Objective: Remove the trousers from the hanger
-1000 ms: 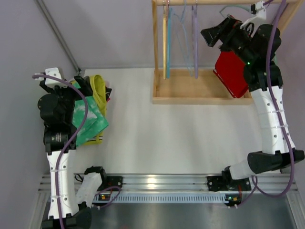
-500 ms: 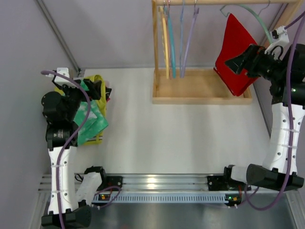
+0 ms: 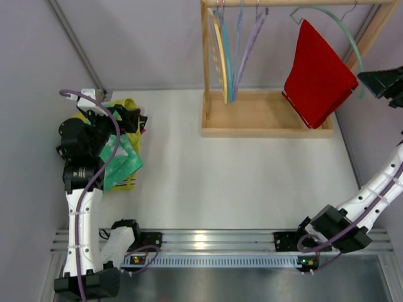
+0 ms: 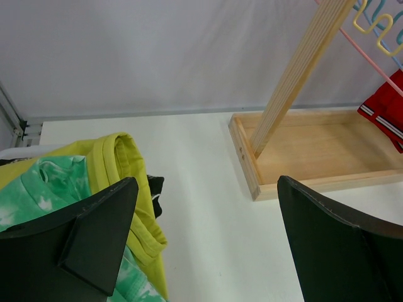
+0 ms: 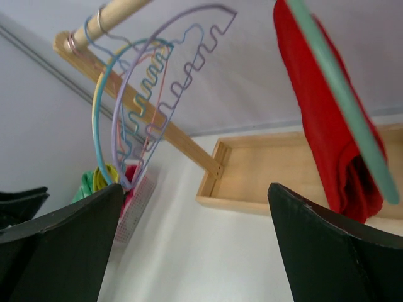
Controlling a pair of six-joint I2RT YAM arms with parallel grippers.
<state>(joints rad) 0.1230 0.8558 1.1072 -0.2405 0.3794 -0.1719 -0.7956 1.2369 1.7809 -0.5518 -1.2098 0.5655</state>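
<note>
On the curved teal hanger [image 5: 338, 94] drape the folded red trousers [image 3: 318, 75] (left pincer [image 4: 206, 189] and right pincer [image 5: 195, 192] both spread apart).

A wooden rack [image 3: 205, 63] is set at the far side of the white table [image 3: 220, 182]. Its base is formed as a shallow tray [image 4: 315, 148]. A rod [image 5: 110, 16] is carried across the top. Thin empty hangers, yellow [image 3: 221, 63], blue [image 3: 229, 63] and purple [image 3: 250, 47], are hung close together on it at a slant. A metal rail [image 3: 214, 240] is fixed along the near edge.
</note>
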